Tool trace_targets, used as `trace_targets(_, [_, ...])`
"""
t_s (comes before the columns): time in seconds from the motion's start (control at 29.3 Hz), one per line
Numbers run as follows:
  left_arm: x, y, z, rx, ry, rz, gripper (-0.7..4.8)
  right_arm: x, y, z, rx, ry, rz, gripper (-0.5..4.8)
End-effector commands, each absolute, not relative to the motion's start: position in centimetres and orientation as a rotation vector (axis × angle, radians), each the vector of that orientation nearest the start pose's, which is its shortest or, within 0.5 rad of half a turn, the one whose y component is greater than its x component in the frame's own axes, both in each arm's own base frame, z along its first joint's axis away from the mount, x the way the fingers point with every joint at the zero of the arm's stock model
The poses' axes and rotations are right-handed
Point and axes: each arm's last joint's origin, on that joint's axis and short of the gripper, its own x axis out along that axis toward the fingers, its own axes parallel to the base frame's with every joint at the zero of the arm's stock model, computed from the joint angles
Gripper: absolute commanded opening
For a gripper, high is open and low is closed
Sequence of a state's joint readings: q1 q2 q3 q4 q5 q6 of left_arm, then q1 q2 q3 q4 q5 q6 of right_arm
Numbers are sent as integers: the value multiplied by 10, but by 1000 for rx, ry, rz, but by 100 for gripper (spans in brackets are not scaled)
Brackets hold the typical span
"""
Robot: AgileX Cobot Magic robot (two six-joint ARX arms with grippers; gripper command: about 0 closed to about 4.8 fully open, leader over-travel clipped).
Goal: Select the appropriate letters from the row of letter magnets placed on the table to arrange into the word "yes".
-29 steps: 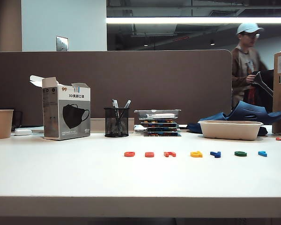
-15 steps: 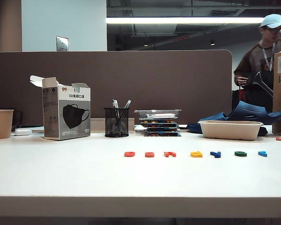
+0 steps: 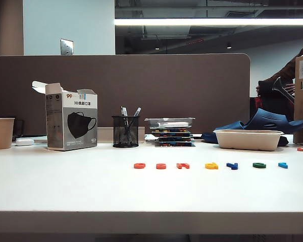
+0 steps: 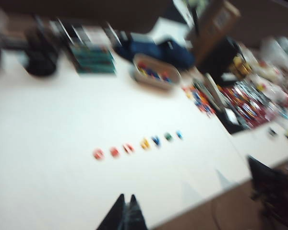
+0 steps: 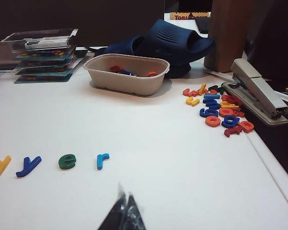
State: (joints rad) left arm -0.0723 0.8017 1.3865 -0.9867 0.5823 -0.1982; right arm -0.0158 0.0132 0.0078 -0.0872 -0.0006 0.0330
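The row of letter magnets lies on the white table (image 3: 65,191): three red-orange letters (image 3: 161,166), a yellow one (image 3: 211,165), the dark blue y (image 3: 232,165), the dark green e (image 3: 259,165) and a light blue one (image 3: 283,165). I cannot read which red-orange letter is the s. Neither gripper shows in the exterior view. The left wrist view is blurred; my left gripper (image 4: 126,197) is shut and empty, high over the table's near side, well short of the row (image 4: 128,148). My right gripper (image 5: 125,196) is shut and empty, short of the y (image 5: 28,166) and e (image 5: 67,161).
A beige tub (image 5: 126,74) with a few letters, blue slippers (image 5: 168,40), a loose pile of letters (image 5: 218,108) and a stapler (image 5: 257,91) lie beyond the row at the right. A mask box (image 3: 70,122), pen holder (image 3: 125,131), stacked trays (image 3: 170,131) and a paper cup (image 3: 1,132) stand at the back.
The person behind the partition has walked to the right and is nearly out of the exterior view. The letters have not moved.
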Motion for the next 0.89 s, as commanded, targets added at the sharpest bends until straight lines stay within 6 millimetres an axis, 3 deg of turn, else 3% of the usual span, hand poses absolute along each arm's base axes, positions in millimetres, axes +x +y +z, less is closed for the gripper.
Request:
trace_targets(0.03, [94, -28, 456, -327, 528, -667, -5, 98, -2, 156, 33, 84, -17, 0])
trace_targets(0.24, [108, -47, 476, -375, 581, -763, -5, 98, -2, 156, 33, 84, -17, 0])
trace_targets(0.44, [122, -73, 481, -380, 701, -765, -5, 98, -2, 156, 33, 84, -18, 0])
trace_targets(0.68, [143, -110, 472, -427, 818, -709, -5, 98, -2, 156, 33, 83, -19, 0])
trace_targets(0.89, [151, -125, 465, -394, 801, -561, -5, 98, -2, 156, 33, 83, -19, 0])
